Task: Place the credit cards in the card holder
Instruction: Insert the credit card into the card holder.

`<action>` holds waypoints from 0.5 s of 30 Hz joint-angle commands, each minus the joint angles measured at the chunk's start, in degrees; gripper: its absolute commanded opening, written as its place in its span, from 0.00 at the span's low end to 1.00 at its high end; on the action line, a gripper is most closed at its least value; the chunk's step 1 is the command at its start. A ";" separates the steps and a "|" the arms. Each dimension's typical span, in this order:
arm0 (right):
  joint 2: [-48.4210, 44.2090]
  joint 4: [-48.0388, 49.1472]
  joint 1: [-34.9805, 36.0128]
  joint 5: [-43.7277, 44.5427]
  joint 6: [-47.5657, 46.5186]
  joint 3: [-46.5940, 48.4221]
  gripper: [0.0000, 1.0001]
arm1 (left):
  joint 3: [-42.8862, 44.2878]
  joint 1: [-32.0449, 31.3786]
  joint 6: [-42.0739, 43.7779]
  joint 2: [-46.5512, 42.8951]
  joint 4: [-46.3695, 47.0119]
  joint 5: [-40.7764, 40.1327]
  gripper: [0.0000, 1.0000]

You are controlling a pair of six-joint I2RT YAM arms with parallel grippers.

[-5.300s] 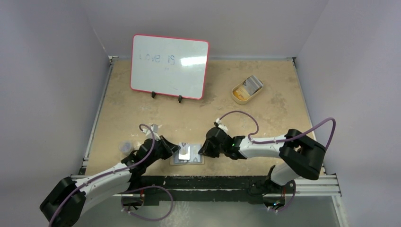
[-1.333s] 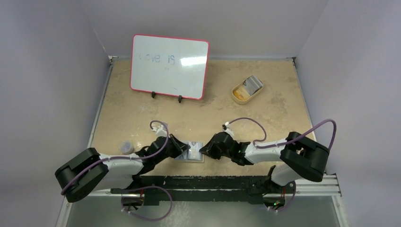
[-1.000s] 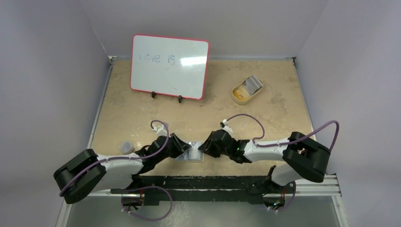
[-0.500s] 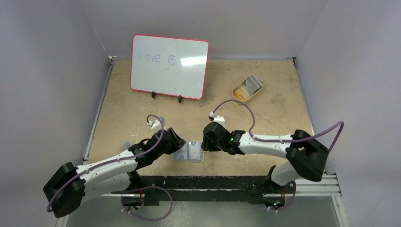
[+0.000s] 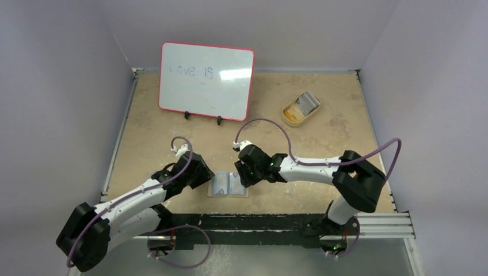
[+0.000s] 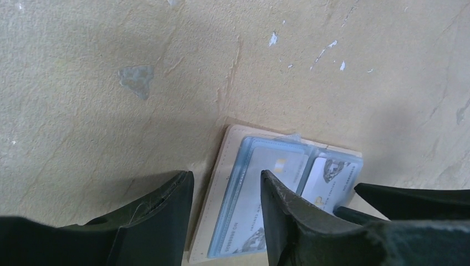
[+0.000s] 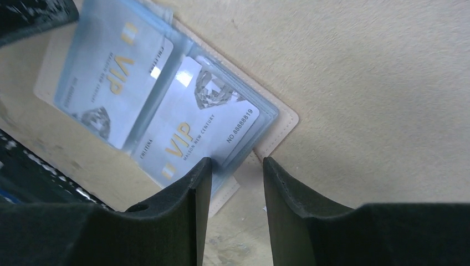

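Note:
The card holder lies open and flat near the table's front edge, between my two grippers. Two bluish-grey credit cards sit in its clear pockets, one on the left and one on the right. My left gripper is open and empty, over the holder's left edge. My right gripper is open and empty, over the holder's right edge.
A red-rimmed whiteboard stands at the back left. A tan oval dish with items in it sits at the back right. The black rail runs along the table's front edge.
Both grippers have opened at the edges of the holder. The holder now lies flat with both cards showing in it.

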 commanded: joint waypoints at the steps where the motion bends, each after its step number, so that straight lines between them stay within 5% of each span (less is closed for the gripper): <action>1: 0.77 -2.00 -0.41 -3.31 -6.03 2.44 0.43 | 1.94 0.96 2.48 1.70 -0.77 1.60 0.48; 15: 2.80 2.58 -1.26 -13.41 -13.67 3.06 0.43 | 2.26 4.52 2.89 8.53 7.24 10.64 0.42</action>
